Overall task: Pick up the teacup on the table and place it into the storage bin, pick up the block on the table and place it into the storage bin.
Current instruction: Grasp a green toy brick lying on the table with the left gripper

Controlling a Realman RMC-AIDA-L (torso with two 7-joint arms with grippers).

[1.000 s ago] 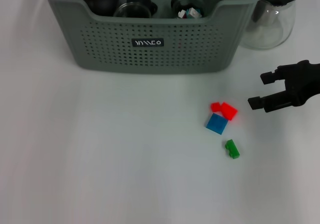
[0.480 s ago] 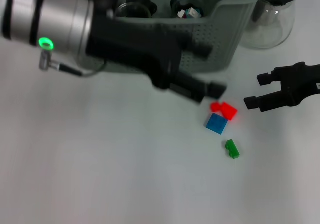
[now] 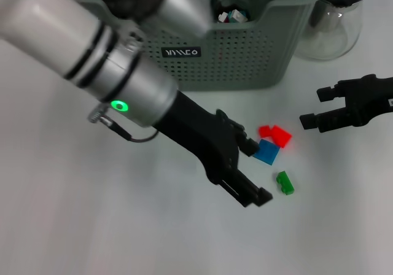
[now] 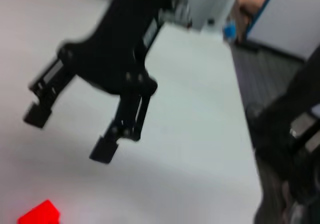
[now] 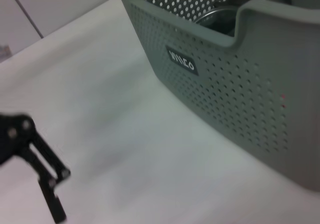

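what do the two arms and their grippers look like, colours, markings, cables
The left arm is white, then silver, with black bands at the joint, a glowing green ring light and a thin dark cable looping beside it. Its left gripper is matte black with long, straight fingers. Only the right gripper shows of the other arm: also black, with angular linkage fingers ending in blocky pads.

The white table [image 3: 92, 226] bears the storage bin [image 3: 239, 60], a glass pot [image 3: 334, 23] and small coloured blocks [image 3: 274, 145].
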